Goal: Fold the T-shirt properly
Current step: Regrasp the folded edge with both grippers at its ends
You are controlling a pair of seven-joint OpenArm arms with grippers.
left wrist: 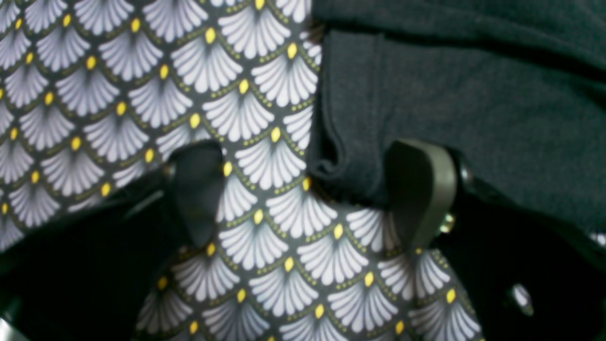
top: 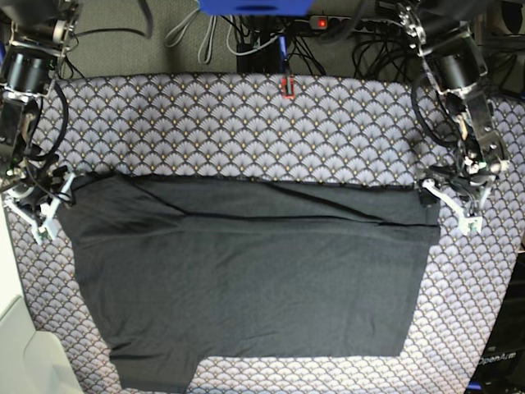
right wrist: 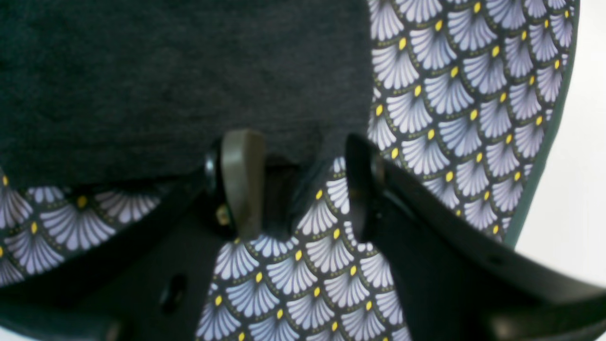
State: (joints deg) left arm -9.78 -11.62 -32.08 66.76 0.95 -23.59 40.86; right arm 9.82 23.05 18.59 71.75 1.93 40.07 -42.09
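The dark charcoal T-shirt (top: 246, 271) lies flat on the fan-patterned tablecloth (top: 246, 123), plain side up, with a folded band along its far edge and a sleeve at the near left. No print shows. My left gripper (top: 443, 205) is at the shirt's far right corner. In the left wrist view it (left wrist: 310, 194) is open, straddling the shirt's edge (left wrist: 473, 94), one finger (left wrist: 421, 189) over the fabric. My right gripper (top: 49, 205) is at the far left corner. In the right wrist view it (right wrist: 300, 189) is open, with the shirt's corner (right wrist: 165, 71) between its jaws.
The tablecloth's edge (right wrist: 544, 142) runs close to the right gripper, with a white surface beyond it. Cables and a power strip (top: 328, 20) lie behind the table. A small red mark (top: 287, 86) sits at the cloth's far edge.
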